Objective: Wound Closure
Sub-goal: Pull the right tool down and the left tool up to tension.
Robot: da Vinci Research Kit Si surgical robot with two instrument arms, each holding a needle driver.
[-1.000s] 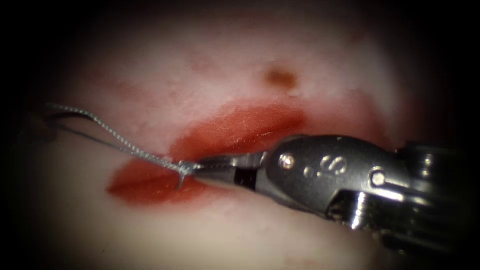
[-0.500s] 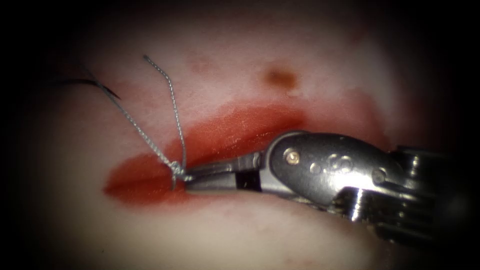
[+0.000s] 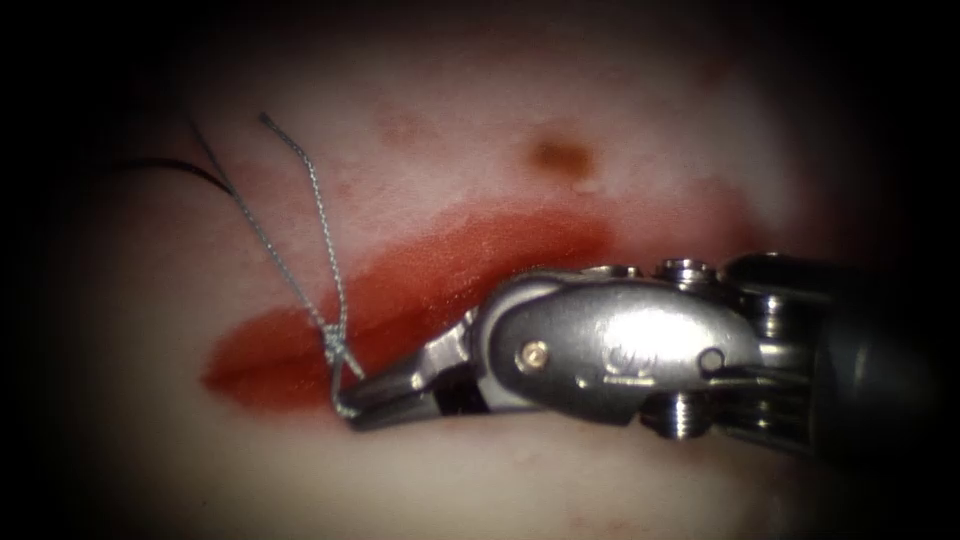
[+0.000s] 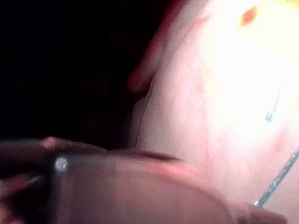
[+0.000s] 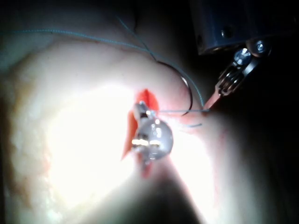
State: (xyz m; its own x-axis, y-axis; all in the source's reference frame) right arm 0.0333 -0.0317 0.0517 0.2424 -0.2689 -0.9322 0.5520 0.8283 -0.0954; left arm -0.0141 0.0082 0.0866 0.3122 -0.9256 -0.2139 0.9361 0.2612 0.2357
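Where its fingers (image 3: pixel 385 392) come together on the thread (image 3: pixel 300 290) just below the knot (image 3: pixel 338 352), the right tool (image 3: pixel 600 350) lies along the near edge of the cut (image 3: pixel 420 290). Two strands rise from the knot to the far left over the tissue (image 3: pixel 480 120). The curved needle (image 5: pixel 187 93) arcs beside the left tool (image 5: pixel 212 100), whose fingers' state cannot be told.

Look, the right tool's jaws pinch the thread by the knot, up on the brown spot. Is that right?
Not quite. In the endoscope view the right tool does pinch the thread by the knot, but down at the red cut, near its left end. The brown spot lies apart, above the cut.
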